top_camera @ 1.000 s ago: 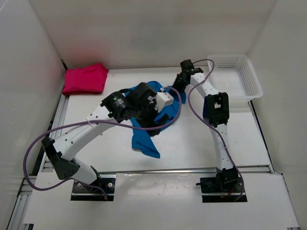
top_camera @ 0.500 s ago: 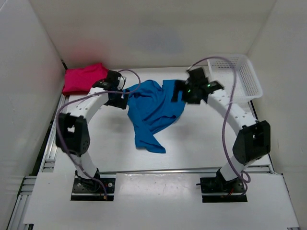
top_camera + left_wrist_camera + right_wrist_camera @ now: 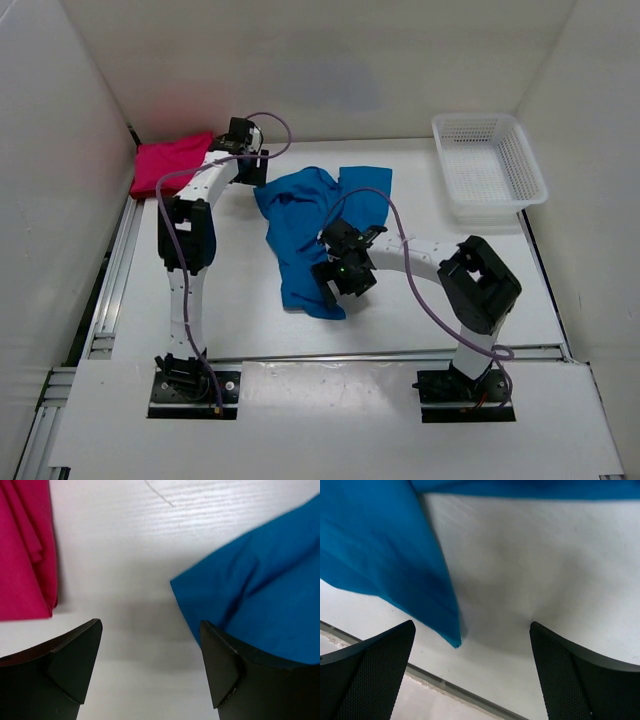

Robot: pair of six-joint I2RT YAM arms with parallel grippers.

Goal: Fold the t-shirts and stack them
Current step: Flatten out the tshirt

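Nearest the arm bases, the right gripper (image 3: 328,282) hangs low over the white table (image 3: 230,300), at the near end of the bright blue t-shirt (image 3: 300,225). In the right wrist view its two dark fingers (image 3: 365,675) stand wide apart with the blue t-shirt's pointed corner between them. Bare tabletop (image 3: 520,580) lies in the rest of the gap, and the blue t-shirt (image 3: 380,555) drapes down on the left side of that view, its pointed corner ending just past the left fingertip. A metal rail at the table's near edge (image 3: 425,682) crosses the lower left corner of the picture.

The blue t-shirt lies spread and rumpled, not folded, in the middle of the table, stretching from the right gripper back toward the far wall.

Farther back, the left arm reaches to the far-left part of the table, where the left gripper (image 3: 252,168) sits between the two garments. In the left wrist view its fingers (image 3: 75,665) are spread apart and grasp nothing. One corner of the blue t-shirt (image 3: 260,600) lies by the right finger, and the pink-magenta t-shirt (image 3: 25,555) lies beyond the left one.

The pink-magenta t-shirt (image 3: 172,165) rests in a folded bundle in the far-left corner, apart from the blue one. A white mesh basket (image 3: 520,165) stands in the far-right corner
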